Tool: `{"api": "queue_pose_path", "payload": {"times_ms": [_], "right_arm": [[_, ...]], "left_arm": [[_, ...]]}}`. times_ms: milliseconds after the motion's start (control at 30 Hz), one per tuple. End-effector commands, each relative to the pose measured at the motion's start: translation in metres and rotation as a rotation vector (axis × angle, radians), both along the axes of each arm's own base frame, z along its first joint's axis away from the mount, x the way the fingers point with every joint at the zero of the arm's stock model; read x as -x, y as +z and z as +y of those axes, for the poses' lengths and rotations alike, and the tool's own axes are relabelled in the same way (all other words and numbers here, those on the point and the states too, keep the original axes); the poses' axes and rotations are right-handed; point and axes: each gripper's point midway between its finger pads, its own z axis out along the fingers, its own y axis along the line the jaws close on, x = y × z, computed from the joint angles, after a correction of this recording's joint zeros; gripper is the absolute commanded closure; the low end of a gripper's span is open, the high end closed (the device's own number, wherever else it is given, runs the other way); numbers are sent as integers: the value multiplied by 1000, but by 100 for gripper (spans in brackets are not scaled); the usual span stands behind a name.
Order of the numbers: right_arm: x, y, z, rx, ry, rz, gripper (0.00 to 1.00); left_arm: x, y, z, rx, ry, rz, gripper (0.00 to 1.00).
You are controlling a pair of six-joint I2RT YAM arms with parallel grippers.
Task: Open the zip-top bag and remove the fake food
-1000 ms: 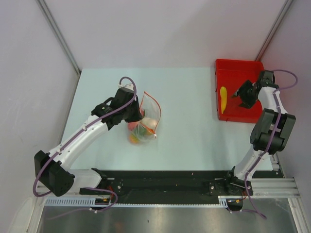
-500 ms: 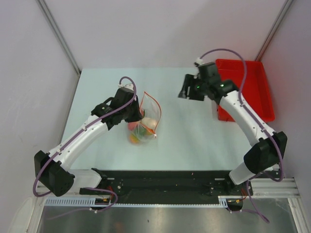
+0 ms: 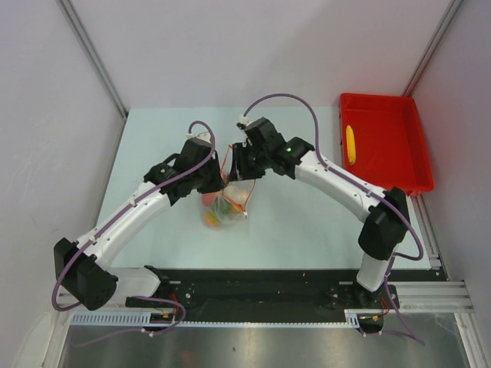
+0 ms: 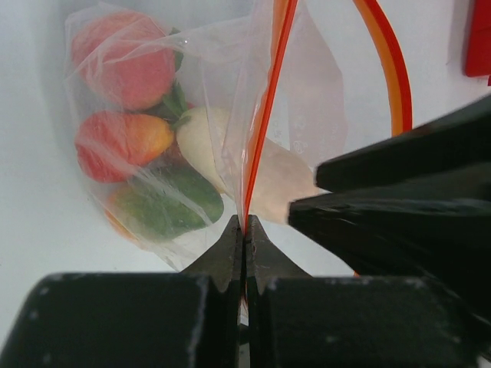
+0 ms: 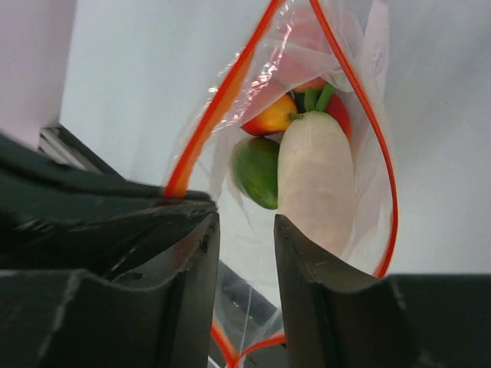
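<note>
On the bench [image 3: 295,222], the left claw [image 4: 244,228] pinches the zip-top bag [image 3: 225,207] by its strip; the right claw [image 5: 247,253] hangs open at the mouth. Best enter straight, closing on the white radish [image 5: 316,184] without snagging plastic

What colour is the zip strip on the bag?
Red-orange zip strip, best seen in right wrist view.

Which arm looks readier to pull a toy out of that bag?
Right. The right fingers are open at the mouth of the bag, facing the white radish; the left fingers are shut on its red strip, busy holding it.
</note>
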Motion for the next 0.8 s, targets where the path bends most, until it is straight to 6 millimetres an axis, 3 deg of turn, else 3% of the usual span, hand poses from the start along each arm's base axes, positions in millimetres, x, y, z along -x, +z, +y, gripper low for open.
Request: {"api": "queue_pose_path", "payload": {"times_ms": [0, 167, 300, 467, 767], "right_arm": [[1, -8, 10, 41, 95, -22, 62], [16, -43, 5, 162, 160, 38, 58], [25, -63, -3, 232, 199, 23, 43], [24, -81, -3, 265, 229, -26, 30], [21, -140, -15, 364, 212, 5, 25]], "left_arm": [[-5, 29, -6, 49, -14, -76, 100], [-3, 27, -6, 52, -16, -71, 100], [-2, 18, -7, 53, -18, -56, 100], [-1, 10, -10, 64, -20, -38, 100], [-3, 1, -15, 73, -20, -12, 100]]}}
